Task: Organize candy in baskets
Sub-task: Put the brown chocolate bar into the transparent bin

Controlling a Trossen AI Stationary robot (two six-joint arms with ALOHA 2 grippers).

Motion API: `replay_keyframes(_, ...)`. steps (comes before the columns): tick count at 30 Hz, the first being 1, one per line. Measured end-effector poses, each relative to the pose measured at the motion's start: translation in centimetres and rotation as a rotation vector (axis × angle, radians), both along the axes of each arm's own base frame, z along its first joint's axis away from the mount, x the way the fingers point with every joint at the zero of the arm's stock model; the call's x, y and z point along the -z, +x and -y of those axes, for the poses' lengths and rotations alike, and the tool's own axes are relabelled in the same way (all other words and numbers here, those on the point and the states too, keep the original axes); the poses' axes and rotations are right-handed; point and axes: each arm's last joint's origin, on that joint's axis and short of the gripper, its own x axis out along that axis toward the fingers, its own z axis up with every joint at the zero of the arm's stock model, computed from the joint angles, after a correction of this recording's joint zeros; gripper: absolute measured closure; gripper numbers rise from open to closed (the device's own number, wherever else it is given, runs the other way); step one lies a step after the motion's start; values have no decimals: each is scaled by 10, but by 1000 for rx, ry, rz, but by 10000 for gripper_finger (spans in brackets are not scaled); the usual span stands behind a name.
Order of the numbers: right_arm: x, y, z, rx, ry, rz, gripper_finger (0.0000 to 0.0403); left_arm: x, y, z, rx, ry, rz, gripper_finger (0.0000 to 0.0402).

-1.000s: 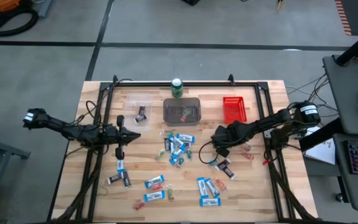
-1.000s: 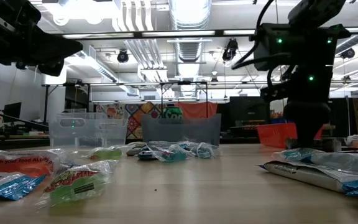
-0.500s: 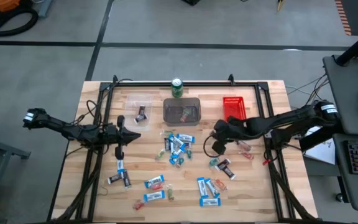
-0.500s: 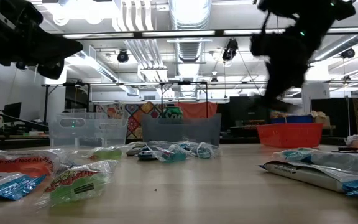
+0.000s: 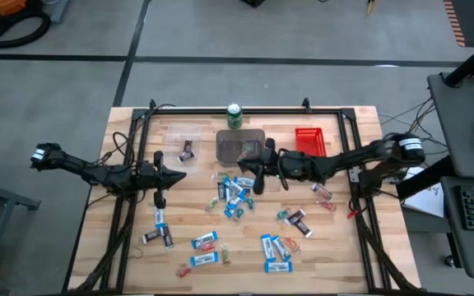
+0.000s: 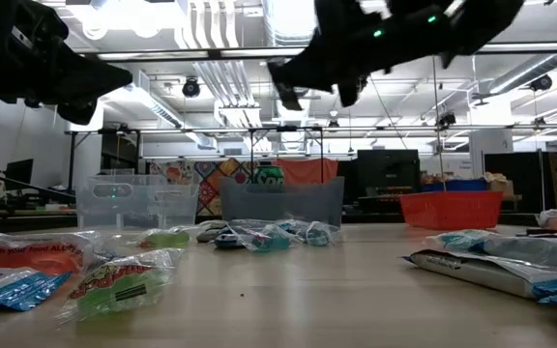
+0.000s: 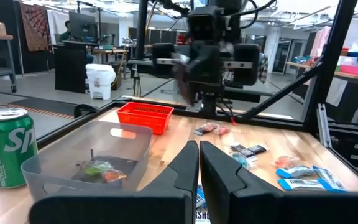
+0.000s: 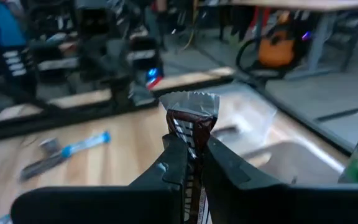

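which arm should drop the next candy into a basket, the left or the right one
The right. Its gripper is shut on a dark mini bar and hangs by the grey basket. The left gripper is shut and empty, over the table's left side.

Three baskets [image 5: 241, 146], one can [image 5: 234, 116]

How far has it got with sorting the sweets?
Barely started: the clear plastic basket holds two dark bars, the grey translucent basket a few small pieces. The right gripper carries a dark brown mini bar. Most blue-and-white bars lie loose on the wooden table.
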Motion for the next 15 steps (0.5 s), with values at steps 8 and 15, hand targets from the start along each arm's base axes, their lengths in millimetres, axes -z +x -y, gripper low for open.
replay_keyframes(8, 7, 38, 29, 75, -16, 4, 376, 1, 0, 0, 0, 3, -8, 402)
replay_keyframes(15, 7, 72, 47, 104, -54, 16, 376, 1, 0, 0, 0, 5, -15, 402)
